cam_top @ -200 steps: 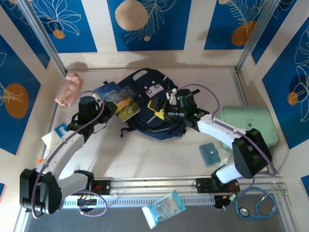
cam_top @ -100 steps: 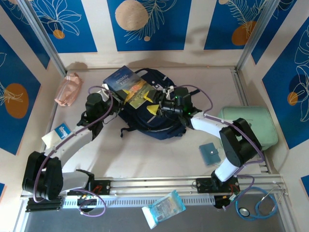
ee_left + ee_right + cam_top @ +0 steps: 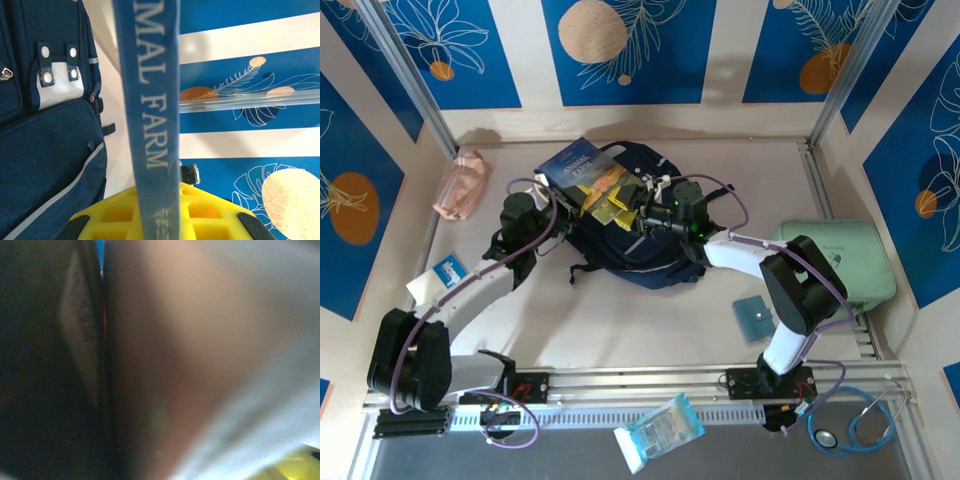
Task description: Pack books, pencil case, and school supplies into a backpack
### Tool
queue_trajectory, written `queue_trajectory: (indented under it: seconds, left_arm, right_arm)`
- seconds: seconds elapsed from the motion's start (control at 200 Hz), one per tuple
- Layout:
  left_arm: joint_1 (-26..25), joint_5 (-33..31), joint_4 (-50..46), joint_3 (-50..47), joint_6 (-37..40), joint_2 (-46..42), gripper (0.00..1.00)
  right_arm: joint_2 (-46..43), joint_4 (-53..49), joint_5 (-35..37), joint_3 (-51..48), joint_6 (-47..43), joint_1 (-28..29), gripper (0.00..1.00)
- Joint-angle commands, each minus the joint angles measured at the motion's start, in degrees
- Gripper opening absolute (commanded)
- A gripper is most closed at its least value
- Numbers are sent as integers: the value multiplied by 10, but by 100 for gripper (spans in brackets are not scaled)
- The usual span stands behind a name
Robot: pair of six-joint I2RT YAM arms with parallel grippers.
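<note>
The left gripper (image 3: 578, 198) is clenching the blue "Animal Farm" book (image 3: 578, 165) and is holding it over the back left part of the backpack (image 3: 642, 255). In the left wrist view the blue spine of this book (image 3: 150, 100) is standing between the two yellow fingers (image 3: 120, 215) of the left gripper (image 3: 160, 220), which are pressing it from both sides. To the left of the spine, the navy backpack (image 3: 45, 140) is showing its grey-white patch with snaps and a thin pale stripe. The backpack is lying flat in the middle of the table. The right gripper (image 3: 622, 210) is reaching over the top of the backpack from the right side and is coming very near the lower edge of the book. Whether its jaws are released or grasping something, one cannot tell, because the right wrist view is too blurred and dark. The pink pencil case (image 3: 460, 185) is lying well apart to the left of the backpack, near the back wall. The flat teal pad (image 3: 755, 318) is lying to the right of the backpack and nearer to the arm bases. The mint-green case (image 3: 835, 255) is resting further to the right of the backpack. The plastic-wrapped packet (image 3: 660, 430) and the stethoscope (image 3: 855, 425) are lying far in front of the backpack, beyond the arm bases.
</note>
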Motion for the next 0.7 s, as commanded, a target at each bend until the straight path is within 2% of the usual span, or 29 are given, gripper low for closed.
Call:
queue_trajectory:
  seconds: [0.0, 0.08, 0.235, 0.315, 0.355, 0.415, 0.46, 0.5, 0.54, 0.56, 0.64, 0.695]
  left_arm:
    - [-6, 13, 64, 9, -10, -2, 0]
    - [-5, 15, 60, 5, -11, -1, 0]
    - [-5, 13, 48, -5, -10, -7, 0]
    - [-5, 18, 27, -5, 15, -15, 0]
    - [-5, 18, 0, -4, 36, -21, 9]
    - [-5, 17, -59, 3, 85, -30, 30]
    - [-5, 12, -118, 13, 133, -38, 49]
    - [-7, 11, -166, 28, 189, -43, 60]
    - [-12, -1, -235, 49, 236, -49, 82]
    - [-15, -9, -268, 60, 259, -50, 89]
    - [-34, -40, -368, 100, 341, -49, 100]
    - [-50, -53, -399, 116, 382, -43, 100]
  right_arm:
    - [-5, 36, 24, -3, 0, 2, 57]
    - [-6, 55, 33, -9, -5, 2, 50]
    - [-13, 41, 32, -6, -17, -2, 26]
    - [-21, 18, 32, -8, -26, -5, 11]
    - [-26, 4, 34, -10, -33, -7, 6]
    - [-36, -14, 35, -14, -49, -9, 0]
    - [-47, -32, 37, -17, -62, -12, 0]
    - [-56, -51, 38, -20, -77, -17, 0]
    - [-68, -75, 38, -23, -94, -24, 0]
    - [-74, -86, 38, -25, -103, -27, 0]
    - [-103, -132, 40, -34, -138, -45, 0]
    - [-125, -175, 39, -33, -169, -60, 0]
